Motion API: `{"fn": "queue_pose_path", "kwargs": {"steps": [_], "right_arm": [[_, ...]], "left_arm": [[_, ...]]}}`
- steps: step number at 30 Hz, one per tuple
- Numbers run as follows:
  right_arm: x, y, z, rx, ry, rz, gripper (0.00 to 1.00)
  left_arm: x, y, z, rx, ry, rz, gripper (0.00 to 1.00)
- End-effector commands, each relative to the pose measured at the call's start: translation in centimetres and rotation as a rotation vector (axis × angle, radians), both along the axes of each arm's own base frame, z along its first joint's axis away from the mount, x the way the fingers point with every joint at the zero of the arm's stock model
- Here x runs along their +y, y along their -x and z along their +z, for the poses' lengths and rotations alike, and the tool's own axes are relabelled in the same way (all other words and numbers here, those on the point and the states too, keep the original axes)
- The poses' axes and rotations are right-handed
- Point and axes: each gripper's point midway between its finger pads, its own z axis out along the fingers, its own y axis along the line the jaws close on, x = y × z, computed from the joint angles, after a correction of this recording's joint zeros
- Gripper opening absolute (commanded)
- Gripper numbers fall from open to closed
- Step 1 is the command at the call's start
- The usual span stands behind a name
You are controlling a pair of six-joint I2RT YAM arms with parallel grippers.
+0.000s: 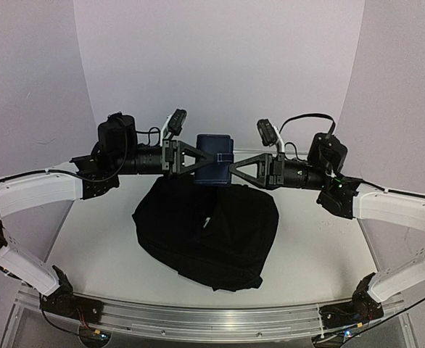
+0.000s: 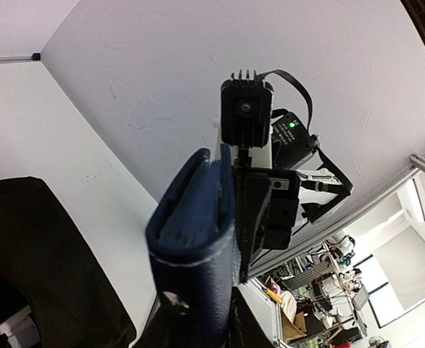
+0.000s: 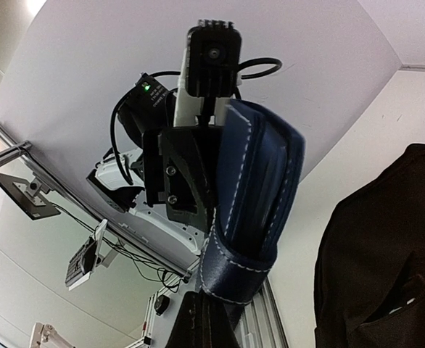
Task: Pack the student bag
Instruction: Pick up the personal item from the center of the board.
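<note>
Viewing from the top camera, the student bag (image 1: 198,232) lay slumped on the white table (image 1: 104,239), roughly at table centre, a soft black heap between the two arms. No gripper touched it.

A dark blue pouch (image 1: 214,151) with pale stitching hung in the air at 12 o'clock of the bag, clear of the fabric below.

The left gripper (image 1: 196,155) reached in from 9 o'clock, level with the pouch. Its fingers lay along the pouch's 9 o'clock side; the right wrist view showed one black finger flat against a face of the pouch. The jaws clamped it.

The right gripper (image 1: 233,168) reached in from 3 o'clock, with its tips at the pouch's 3 o'clock side. It was fully closed, touching the pouch near the stitched strap band.

Both wrist views showed the pouch edge-on and upright, with the bag low at the outer side of each.
</note>
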Motion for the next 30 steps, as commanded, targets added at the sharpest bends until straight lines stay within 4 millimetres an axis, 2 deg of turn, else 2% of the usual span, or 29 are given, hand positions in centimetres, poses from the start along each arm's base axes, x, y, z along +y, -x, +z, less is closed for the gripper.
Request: {"fn": "queue_pose_path", "kwargs": {"steps": [1, 5, 6, 9, 12, 14, 16, 20, 25, 30], "right_arm": [[0.0, -0.2, 2.0, -0.068, -0.048, -0.022, 0.00], [0.2, -0.9, 1.1, -0.052, -0.015, -0.050, 0.18], [0.2, -1.1, 0.9, -0.048, -0.008, -0.060, 0.26], [0.2, -2.0, 0.2, -0.028, 0.039, -0.109, 0.59], [-0.2, -4.0, -2.1, 0.013, 0.175, -0.221, 0.77], [-0.5, -5.7, -3.7, 0.041, 0.295, -0.335, 0.79], [-1.0, -6.8, -6.3, 0.074, 0.471, -0.452, 0.80], [-2.8, -8.0, -10.5, 0.123, 0.791, -0.685, 0.80], [-2.7, -8.0, -13.2, 0.110, 1.006, -0.840, 0.81], [-2.7, -8.1, -15.3, 0.115, 1.112, -0.907, 0.81]], "left_arm": [[0.7, 0.6, 2.1, -0.061, 0.051, 0.004, 0.14], [1.1, 0.2, 1.7, -0.051, 0.042, 0.027, 0.01], [1.3, -0.1, 1.4, -0.042, 0.035, 0.041, 0.00], [2.7, -1.7, 0.3, -0.002, -0.006, 0.121, 0.00], [4.7, -3.7, -1.7, 0.043, -0.090, 0.237, 0.00], [6.2, -4.9, -3.2, 0.062, -0.159, 0.307, 0.00], [7.7, -5.6, -4.3, 0.088, -0.194, 0.340, 0.00], [10.8, -6.7, -5.6, 0.124, -0.213, 0.405, 0.00], [13.5, -7.7, -7.2, 0.173, -0.255, 0.468, 0.00], [14.0, -7.5, -7.7, 0.179, -0.247, 0.473, 0.00]]}}
